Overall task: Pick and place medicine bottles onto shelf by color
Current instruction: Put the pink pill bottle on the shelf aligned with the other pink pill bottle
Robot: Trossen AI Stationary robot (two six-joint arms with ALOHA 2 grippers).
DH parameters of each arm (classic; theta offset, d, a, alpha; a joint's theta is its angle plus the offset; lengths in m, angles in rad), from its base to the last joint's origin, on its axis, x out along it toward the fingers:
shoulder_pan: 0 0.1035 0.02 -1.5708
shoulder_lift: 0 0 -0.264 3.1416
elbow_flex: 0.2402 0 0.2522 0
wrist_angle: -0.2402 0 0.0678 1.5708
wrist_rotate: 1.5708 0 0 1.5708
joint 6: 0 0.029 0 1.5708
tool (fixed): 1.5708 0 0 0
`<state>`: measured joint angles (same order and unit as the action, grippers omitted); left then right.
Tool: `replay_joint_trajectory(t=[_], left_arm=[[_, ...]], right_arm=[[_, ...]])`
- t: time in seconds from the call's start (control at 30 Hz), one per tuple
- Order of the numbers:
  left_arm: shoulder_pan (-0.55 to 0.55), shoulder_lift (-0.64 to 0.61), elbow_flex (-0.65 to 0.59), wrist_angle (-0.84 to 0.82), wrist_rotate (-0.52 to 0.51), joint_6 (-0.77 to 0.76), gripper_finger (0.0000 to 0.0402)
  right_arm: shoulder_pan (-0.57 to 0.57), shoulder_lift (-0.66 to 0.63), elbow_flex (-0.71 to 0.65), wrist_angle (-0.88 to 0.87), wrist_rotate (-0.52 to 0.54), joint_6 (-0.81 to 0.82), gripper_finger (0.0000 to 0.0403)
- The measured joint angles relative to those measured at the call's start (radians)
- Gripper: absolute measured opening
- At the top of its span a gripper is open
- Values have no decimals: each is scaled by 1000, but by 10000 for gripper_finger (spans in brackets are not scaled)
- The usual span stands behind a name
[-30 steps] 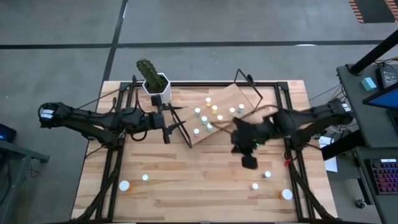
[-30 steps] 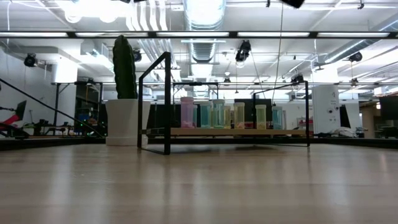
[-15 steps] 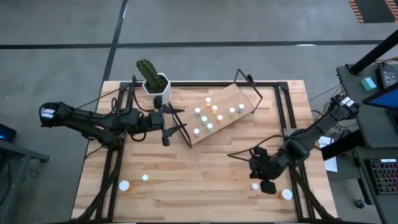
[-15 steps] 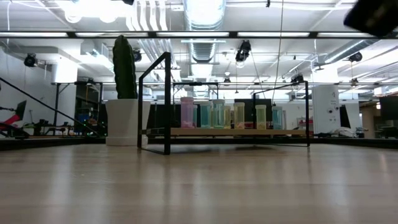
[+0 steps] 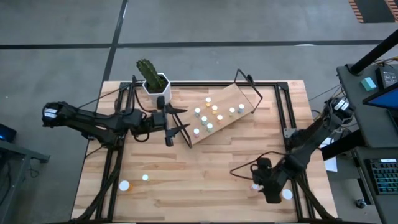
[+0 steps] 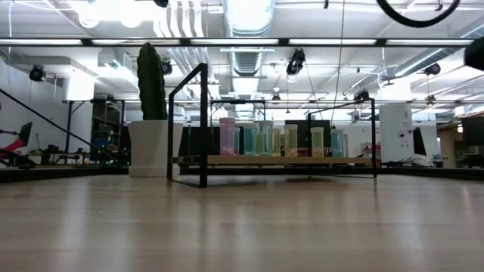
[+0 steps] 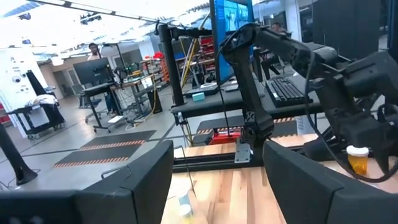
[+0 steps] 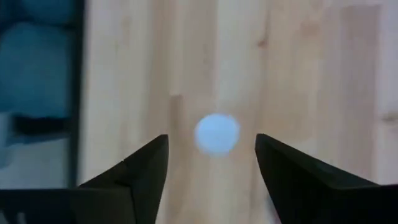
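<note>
Since the earlier high view, the right gripper has come down to the table's near right corner and stands open over a white-capped bottle, while the left gripper, also open, waits beside the shelf carrying about ten medicine bottles. At table level the cactus pot stands left of the shelf; both grippers are out of sight. From the right wrist, the white cap lies blurred between the spread fingers, untouched.

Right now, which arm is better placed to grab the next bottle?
Right. Its open claw hovers directly over a white-capped bottle at the table's front right, while the left claw waits beside the shelf.
</note>
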<state>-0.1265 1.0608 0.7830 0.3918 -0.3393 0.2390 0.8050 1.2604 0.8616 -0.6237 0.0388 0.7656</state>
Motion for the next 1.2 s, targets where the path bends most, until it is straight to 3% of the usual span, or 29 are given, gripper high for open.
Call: replay_joint_trajectory(t=[0.1, 0.43, 0.87, 1.07, 1.2], left_arm=[[0, 12, 0, -1, -1, 0, 231], [0, 9, 0, -1, -2, 0, 231], [0, 8, 0, -4, -2, 1, 231], [0, 10, 0, -5, -2, 2, 231], [0, 12, 0, -5, -2, 3, 231]], right_arm=[[27, 42, 0, 1, 65, -19, 236], [35, 120, 1, 46, 86, -22, 214], [35, 131, 1, 53, 92, -34, 110], [25, 109, 13, 47, 97, -25, 115], [-39, 95, 91, -31, 112, -26, 117]])
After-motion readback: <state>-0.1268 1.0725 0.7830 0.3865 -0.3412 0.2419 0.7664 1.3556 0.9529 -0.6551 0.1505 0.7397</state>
